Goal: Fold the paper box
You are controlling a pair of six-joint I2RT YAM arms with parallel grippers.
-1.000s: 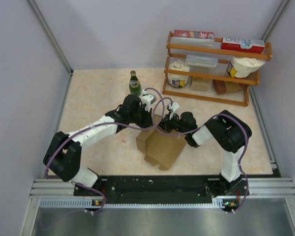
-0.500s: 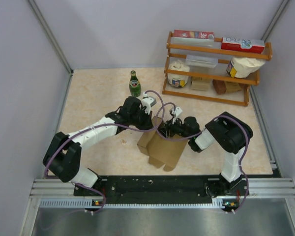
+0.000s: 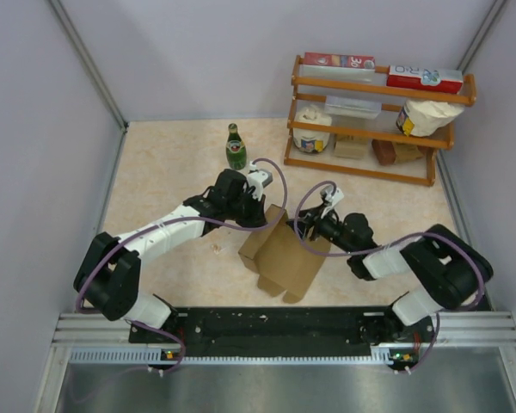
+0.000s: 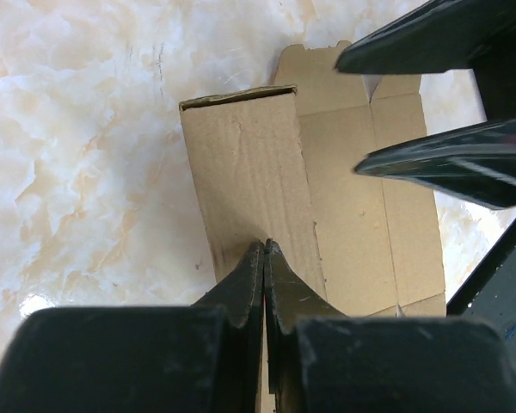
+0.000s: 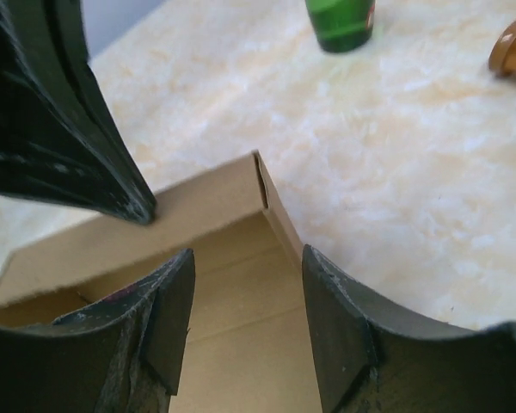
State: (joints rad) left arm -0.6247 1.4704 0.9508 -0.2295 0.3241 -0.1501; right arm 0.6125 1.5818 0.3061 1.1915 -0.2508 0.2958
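The plain, unprinted paper box (image 3: 285, 258) lies partly folded near the middle of the surface (image 3: 172, 163). The left hand (image 4: 265, 254) is closed tight, its tips on the box's raised panel with no cardboard visible between them. The right hand (image 5: 248, 262) stands about half open above the box's open panel, gripping nothing. On the rack (image 3: 371, 86) in the far right corner, a red carton (image 3: 337, 60) shows "30".
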